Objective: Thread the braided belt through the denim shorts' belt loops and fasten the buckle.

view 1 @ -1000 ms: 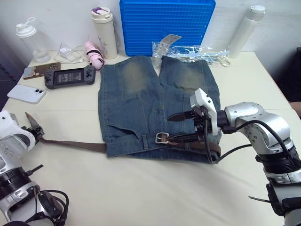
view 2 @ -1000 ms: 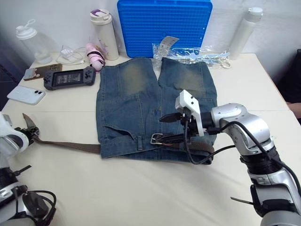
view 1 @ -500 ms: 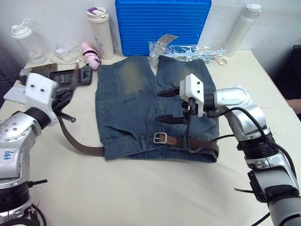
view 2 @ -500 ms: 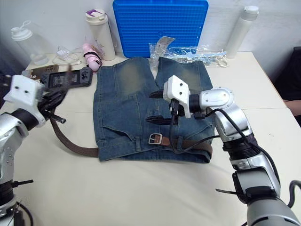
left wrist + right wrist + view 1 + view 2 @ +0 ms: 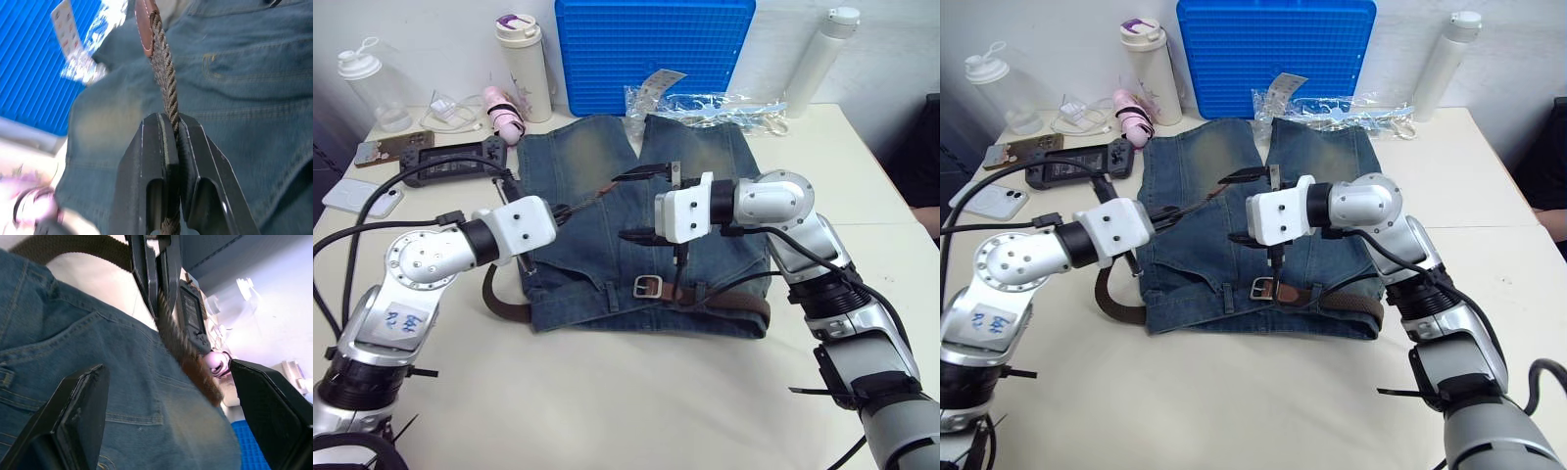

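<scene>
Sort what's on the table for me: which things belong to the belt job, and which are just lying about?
Job:
- braided belt, free end held by left gripper
- denim shorts
- buckle
- right gripper, open above the shorts

Lying about:
- blue board
- plastic bags
- game console
- phone
- three bottles
- pink item

A cream-topped table (image 5: 636, 392) carries the denim shorts (image 5: 607, 245) laid flat at its middle. Along the far edge stand a clear shaker bottle (image 5: 367, 88), a cream tumbler (image 5: 527, 67), a white bottle (image 5: 819, 61) and a blue grid board (image 5: 656, 49). A handheld game console (image 5: 450, 157), a phone (image 5: 352, 194) and clear plastic packaging (image 5: 715, 103) lie nearby.
</scene>
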### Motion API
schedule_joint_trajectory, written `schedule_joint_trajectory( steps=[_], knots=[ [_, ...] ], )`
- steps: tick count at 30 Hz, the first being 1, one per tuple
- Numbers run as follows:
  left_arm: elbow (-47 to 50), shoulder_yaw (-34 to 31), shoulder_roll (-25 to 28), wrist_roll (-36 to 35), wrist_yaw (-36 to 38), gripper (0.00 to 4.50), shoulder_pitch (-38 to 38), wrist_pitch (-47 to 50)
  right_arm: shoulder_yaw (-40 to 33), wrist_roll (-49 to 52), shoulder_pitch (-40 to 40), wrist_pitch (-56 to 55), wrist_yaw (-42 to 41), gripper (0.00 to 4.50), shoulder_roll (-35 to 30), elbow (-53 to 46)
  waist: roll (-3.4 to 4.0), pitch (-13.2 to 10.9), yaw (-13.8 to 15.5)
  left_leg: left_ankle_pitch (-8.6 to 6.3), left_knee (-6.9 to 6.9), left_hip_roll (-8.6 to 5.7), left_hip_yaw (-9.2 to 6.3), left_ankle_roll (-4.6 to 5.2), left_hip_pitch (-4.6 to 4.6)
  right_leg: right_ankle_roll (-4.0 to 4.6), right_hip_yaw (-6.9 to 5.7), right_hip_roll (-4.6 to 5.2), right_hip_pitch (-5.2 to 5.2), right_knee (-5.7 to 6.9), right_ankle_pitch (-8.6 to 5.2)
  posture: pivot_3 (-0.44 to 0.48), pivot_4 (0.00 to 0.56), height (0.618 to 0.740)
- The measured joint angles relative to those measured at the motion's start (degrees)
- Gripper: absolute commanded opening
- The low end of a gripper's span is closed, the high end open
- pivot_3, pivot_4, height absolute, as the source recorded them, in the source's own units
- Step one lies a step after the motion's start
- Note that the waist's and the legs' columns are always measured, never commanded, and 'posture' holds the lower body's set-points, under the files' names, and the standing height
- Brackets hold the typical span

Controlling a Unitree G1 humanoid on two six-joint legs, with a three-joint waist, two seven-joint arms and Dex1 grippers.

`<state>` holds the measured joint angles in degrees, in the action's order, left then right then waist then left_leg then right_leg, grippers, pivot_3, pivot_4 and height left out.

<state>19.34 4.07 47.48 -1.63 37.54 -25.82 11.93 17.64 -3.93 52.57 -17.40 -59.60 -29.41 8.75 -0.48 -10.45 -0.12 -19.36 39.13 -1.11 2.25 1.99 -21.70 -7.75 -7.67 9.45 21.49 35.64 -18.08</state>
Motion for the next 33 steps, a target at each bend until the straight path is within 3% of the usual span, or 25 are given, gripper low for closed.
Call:
schedule_joint_trajectory(
  steps=[6,9,14,16,20,22,23,25,31,33],
  knots=[
    [-2.7,2.2,-1.0,2.2,2.8,0.08,-1.4,-4.8,0.0,-4.6,1.2,-3.6,3.8,4.13,0.0,3.7,0.01,0.0,-0.1,0.01,0.0,0.01,0.0,0.01,-0.01,0.0,0.0,-0.01,0.0,0.0,0.0,0.0,0.15,0.693],
    [-4.2,2.8,-1.6,2.7,3.6,0.0,-2.4,-6.4,0.0,-5.9,2.1,-5.3,4.9,3.29,0.0,5.6,0.01,0.0,-0.1,0.01,0.0,0.02,0.0,0.01,0.0,0.0,-0.01,-0.01,0.01,0.0,0.0,0.0,0.15,0.693],
    [-5.6,2.8,-2.0,3.2,3.9,0.0,-2.7,-7.3,0.1,-6.0,2.0,-7.3,4.5,0.74,0.0,7.2,0.01,0.0,0.0,0.02,0.01,0.01,-0.03,0.03,-0.02,0.0,0.0,-0.01,0.0,0.0,0.0,0.0,0.15,0.693],
    [-6.2,2.4,-2.5,3.2,3.9,0.0,-2.7,-7.3,0.1,-5.9,1.8,-7.9,3.8,0.05,-0.4,7.2,0.01,0.0,0.0,0.02,0.01,0.01,-0.04,0.03,-0.02,0.0,-0.02,-0.01,0.0,0.01,0.0,0.0,0.15,0.693],
    [-6.5,1.2,-4.0,3.0,3.8,0.0,-2.6,-6.6,0.1,-5.9,1.0,-9.5,3.5,0.05,-0.8,7.5,0.01,0.0,-0.1,0.02,0.01,0.01,-0.04,0.03,-0.03,0.0,-0.02,-0.01,0.0,0.01,0.0,0.0,0.15,0.693],
    [-6.4,-0.4,-5.8,-0.2,3.9,0.85,-2.2,-4.0,0.1,-6.1,1.0,-11.1,3.9,0.0,-1.2,8.2,0.01,0.0,-0.1,0.02,0.03,0.02,-0.05,0.03,-0.02,0.0,-0.01,-0.01,0.0,0.01,0.0,0.0,0.15,0.693],
    [-6.3,-2.3,-7.4,-3.4,3.9,1.06,-2.0,-1.4,0.1,-6.5,1.0,-12.3,4.3,0.0,-1.3,9.0,0.01,0.0,-0.1,0.02,0.06,0.03,-0.07,0.03,-0.03,0.0,-0.02,-0.01,0.0,0.02,0.0,0.0,0.15,0.693],
    [-6.0,-6.6,-8.2,-10.7,4.5,1.9,-2.0,5.6,0.1,-7.8,0.9,-14.6,5.6,0.0,-1.3,11.0,0.01,0.0,-0.2,0.02,0.07,0.04,-0.08,0.03,-0.04,0.0,-0.03,-0.01,0.0,0.02,0.0,0.0,0.15,0.693],
    [-7.3,-27.8,-7.6,-32.7,-1.5,4.46,-7.0,30.9,0.1,-12.5,1.4,-22.3,11.0,0.0,-4.6,19.8,0.01,0.0,-0.5,0.03,0.08,0.05,-0.16,0.02,-0.03,0.0,-0.05,-0.01,-0.03,0.03,0.0,0.0,0.15,0.693],
    [-9.0,-34.3,-6.5,-39.5,-4.2,4.46,-8.4,39.2,0.0,-13.9,2.4,-24.2,13.0,0.0,-6.4,22.9,0.02,0.0,-0.6,0.03,0.06,0.04,-0.18,0.02,-0.03,0.0,-0.04,0.0,-0.03,0.02,0.0,0.0,0.15,0.693]
  ],
)
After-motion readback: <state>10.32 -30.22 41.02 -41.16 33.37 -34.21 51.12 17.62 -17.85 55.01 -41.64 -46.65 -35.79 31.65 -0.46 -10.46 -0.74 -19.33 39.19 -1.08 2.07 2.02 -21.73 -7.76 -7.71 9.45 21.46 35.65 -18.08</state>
